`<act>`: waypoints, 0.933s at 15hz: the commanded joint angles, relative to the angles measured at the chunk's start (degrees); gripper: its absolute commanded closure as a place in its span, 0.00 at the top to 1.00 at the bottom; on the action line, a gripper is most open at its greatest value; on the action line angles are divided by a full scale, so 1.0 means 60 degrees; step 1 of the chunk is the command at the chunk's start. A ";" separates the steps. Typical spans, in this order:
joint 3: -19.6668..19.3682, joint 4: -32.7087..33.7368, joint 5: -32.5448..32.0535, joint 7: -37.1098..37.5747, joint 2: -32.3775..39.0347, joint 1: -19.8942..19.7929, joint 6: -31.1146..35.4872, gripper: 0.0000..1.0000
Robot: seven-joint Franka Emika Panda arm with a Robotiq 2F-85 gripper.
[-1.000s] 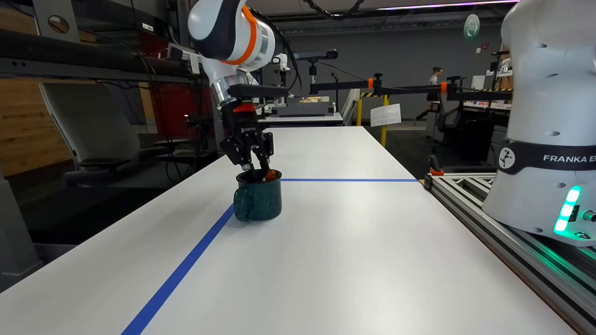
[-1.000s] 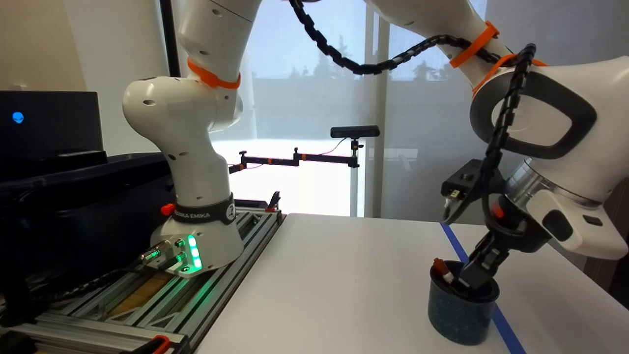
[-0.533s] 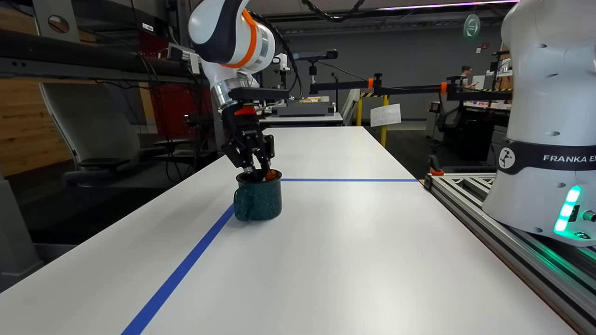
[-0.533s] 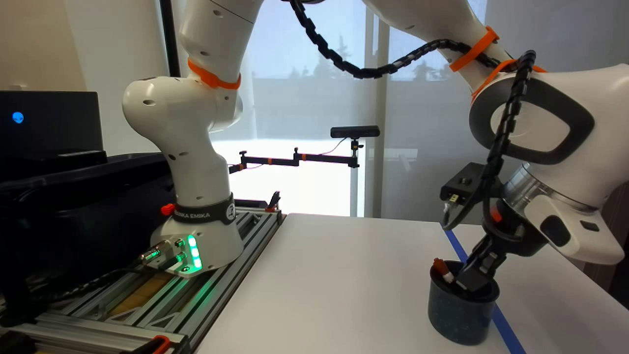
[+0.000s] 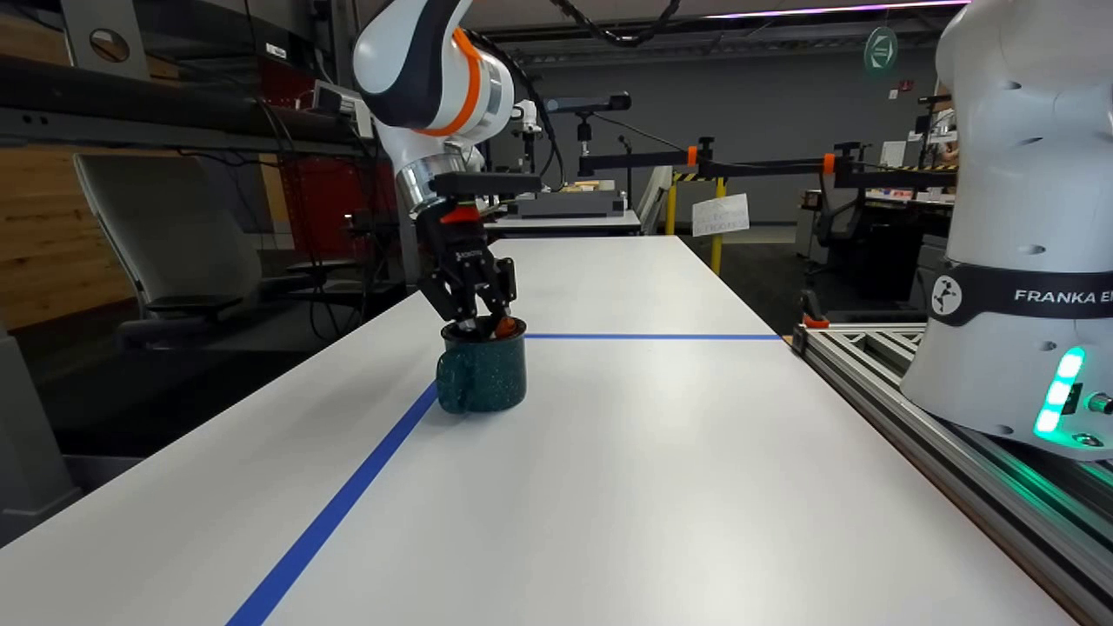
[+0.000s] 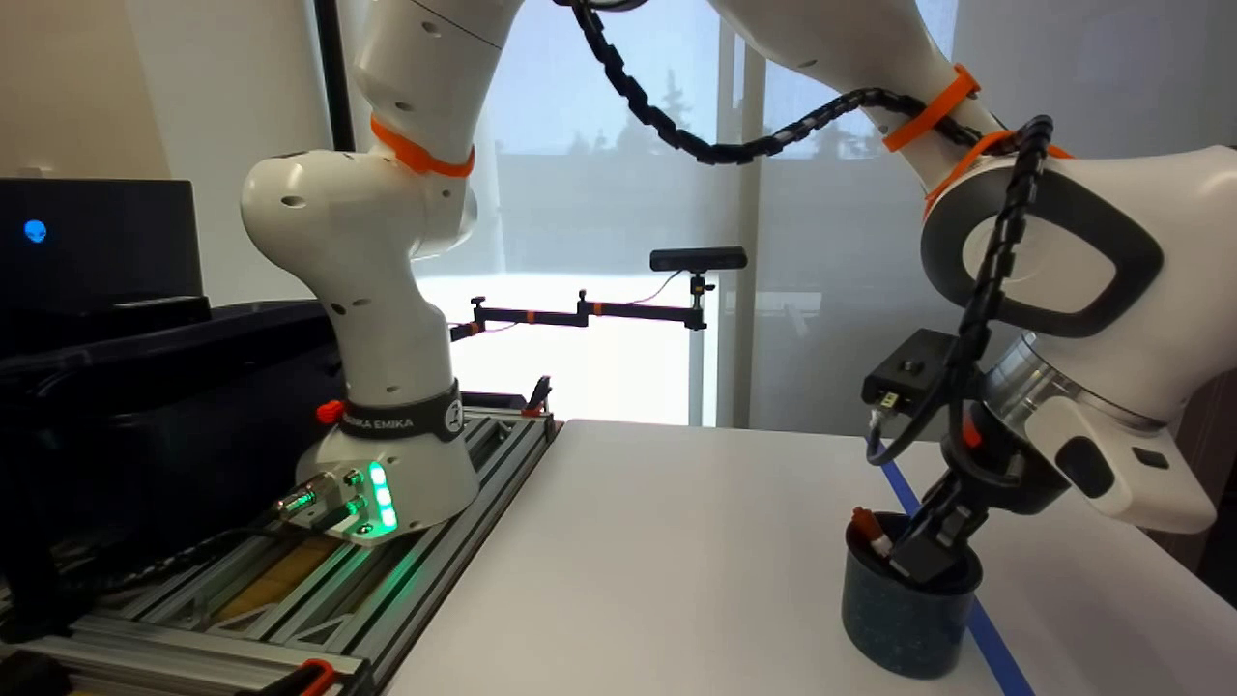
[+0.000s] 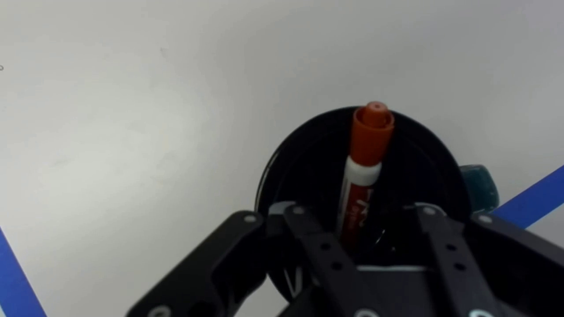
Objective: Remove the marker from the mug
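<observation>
1. One mug (image 5: 487,378), dark teal, stood upright on the white table (image 5: 696,487), its single handle (image 5: 453,382) beside blue tape (image 5: 339,504); two strips of the tape showed in an exterior view.
2. One marker (image 7: 362,172), topped by a red-orange cap (image 7: 369,143), leaned inside the mug, cap end up at the edge on the side toward the robot's base (image 6: 430,478), lower end lost in the dark interior.
3. One gripper (image 7: 358,213) stood tilted at the mug's mouth, its two fingers (image 7: 330,256) partly open; in the wrist view the marker's body showed between them, with dark gaps on both sides.
4. Whether either finger touched the mug could not be told.
5. One arm (image 6: 850,43), white, stood arched: upright above its base, past the top of an exterior view, then sloping to a sharply bent wrist (image 6: 1121,445), from which the gripper slanted downward and back toward the base.
6. One black cable chain (image 6: 715,152) sagged in a loop beneath the arm's span.
7. One camera (image 6: 698,259) sat atop a jointed boom (image 6: 633,310) in front of a bright window (image 6: 599,213).
8. One laptop (image 6: 106,246), dark, stood off to one side of the base; at least two chairs (image 5: 169,230) showed in an exterior view.
</observation>
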 commanded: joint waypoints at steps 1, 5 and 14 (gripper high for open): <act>0.0129 -0.0012 -0.0143 -0.0026 0.0044 -0.0092 -0.0018 0.22; 0.0158 -0.0099 -0.0122 -0.0021 -0.0065 -0.0079 0.0011 0.05; 0.0039 -0.0781 -0.0435 0.0038 -0.1680 -0.0032 -0.0789 0.05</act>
